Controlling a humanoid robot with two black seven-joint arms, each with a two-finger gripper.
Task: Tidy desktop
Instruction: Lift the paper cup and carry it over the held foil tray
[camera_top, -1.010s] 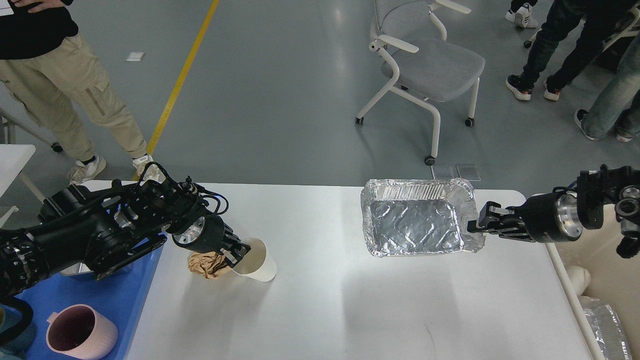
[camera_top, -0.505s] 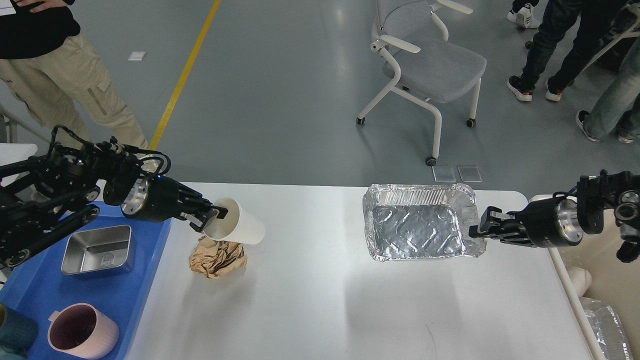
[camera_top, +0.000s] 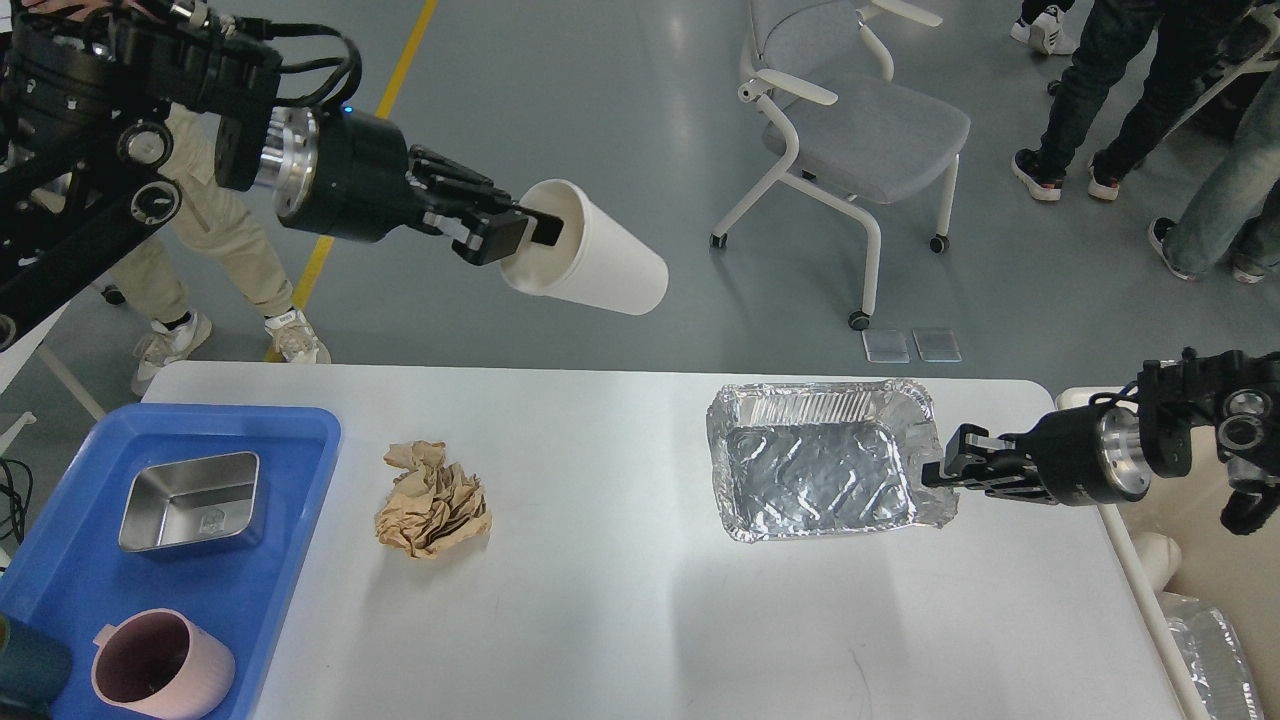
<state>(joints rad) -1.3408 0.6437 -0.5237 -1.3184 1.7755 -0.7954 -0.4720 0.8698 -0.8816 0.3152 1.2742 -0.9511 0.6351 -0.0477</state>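
Note:
The white desktop (camera_top: 620, 600) spans the lower half of the head view. My left gripper (camera_top: 525, 232) is raised high above it, shut on the rim of a white paper cup (camera_top: 590, 262) that points sideways to the right. A crumpled brown paper ball (camera_top: 432, 498) lies on the desktop at the left. My right gripper (camera_top: 942, 470) comes in from the right and is shut on the right rim of an empty foil tray (camera_top: 822, 460) held above the desktop.
A blue tray (camera_top: 60, 560) at the left edge holds a steel box (camera_top: 190, 500) and a pink mug (camera_top: 160, 665). A cream bin (camera_top: 1215, 560) stands beyond the right edge. A chair (camera_top: 850, 130) and people stand behind the table.
My left gripper has lifted the paper cup from beside the paper ball to high above the table. The right gripper has carried the foil tray slightly left.

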